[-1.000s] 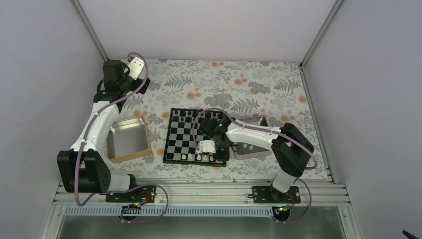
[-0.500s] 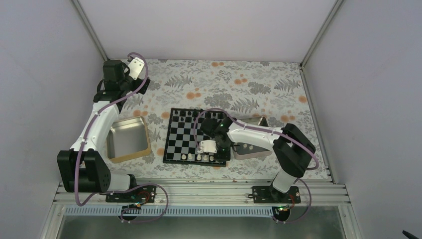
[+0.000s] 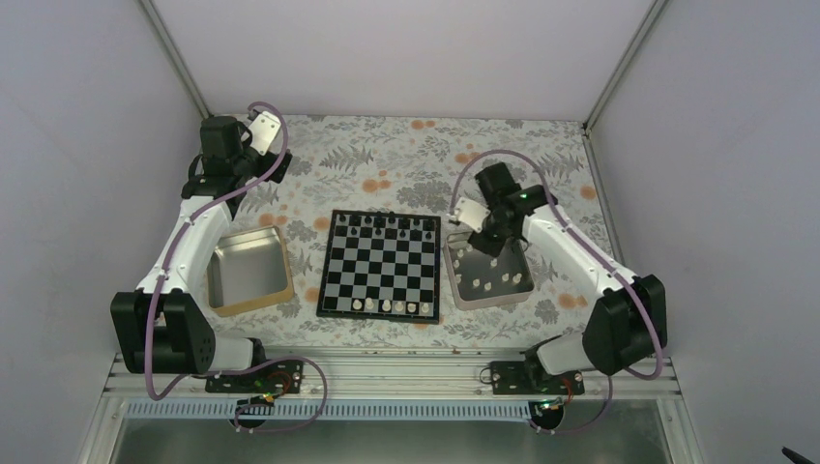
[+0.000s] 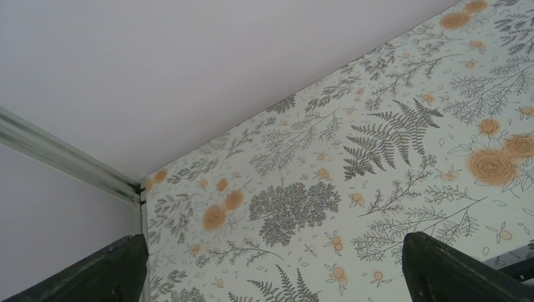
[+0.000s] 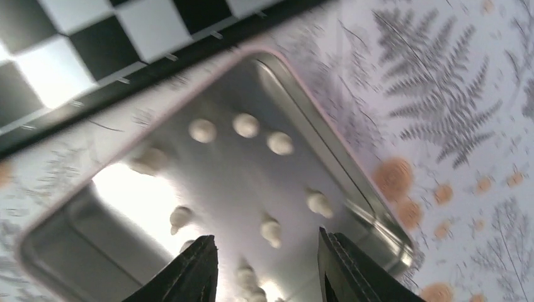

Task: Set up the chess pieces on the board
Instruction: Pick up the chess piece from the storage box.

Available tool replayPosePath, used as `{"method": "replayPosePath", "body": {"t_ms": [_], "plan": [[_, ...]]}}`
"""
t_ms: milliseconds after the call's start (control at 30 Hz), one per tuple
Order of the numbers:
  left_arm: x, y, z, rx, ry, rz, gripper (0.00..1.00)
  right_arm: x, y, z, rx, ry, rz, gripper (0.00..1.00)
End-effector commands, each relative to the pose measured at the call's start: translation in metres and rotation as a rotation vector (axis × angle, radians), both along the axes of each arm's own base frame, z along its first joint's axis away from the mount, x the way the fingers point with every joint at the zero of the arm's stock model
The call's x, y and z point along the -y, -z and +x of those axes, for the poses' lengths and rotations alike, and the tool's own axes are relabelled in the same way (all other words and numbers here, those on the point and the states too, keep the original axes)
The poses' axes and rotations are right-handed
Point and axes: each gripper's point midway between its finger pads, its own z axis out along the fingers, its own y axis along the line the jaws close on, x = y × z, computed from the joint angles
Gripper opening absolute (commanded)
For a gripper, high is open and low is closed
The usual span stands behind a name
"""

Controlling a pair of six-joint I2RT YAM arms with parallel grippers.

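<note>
- Board (image 3: 381, 264): lying mid-table on the floral cloth (image 3: 406, 164); a few white pieces (image 3: 387, 306) are standing along its near row, and black pieces (image 3: 387, 223) are lining its far row.
- Right tray (image 3: 488, 304): sitting just beside the board's right edge and holding the remaining white pieces, which are lying scattered in it.
- Left tray (image 3: 247, 271): sitting near the board's left edge.
- Right gripper (image 5: 267, 277): hovering over the right tray, fingers parted and gripping nothing.
- Left gripper (image 4: 277, 277): hanging over the far-left corner of the cloth, well apart from the board, fingers spread wide.
</note>
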Motion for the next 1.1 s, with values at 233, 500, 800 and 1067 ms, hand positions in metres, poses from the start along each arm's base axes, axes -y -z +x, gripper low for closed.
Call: {"method": "replayPosePath", "body": {"t_ms": [233,500,800,1067], "plan": [[0.0,-0.001,0.002,0.002,0.003,-0.002,1.0,0.04,0.036,0.021,-0.058,-0.011,0.039,0.43],[-0.002,0.004,0.005,-0.01,-0.008,0.003,1.0,0.019,0.062,-0.01,-0.145,-0.163,0.082,0.39],[-0.003,0.006,0.007,-0.019,-0.011,0.006,1.0,0.002,0.073,-0.023,-0.192,-0.25,0.135,0.39],[-0.003,0.007,0.008,-0.021,-0.012,0.008,1.0,-0.011,0.087,-0.035,-0.25,-0.298,0.151,0.39]]}}
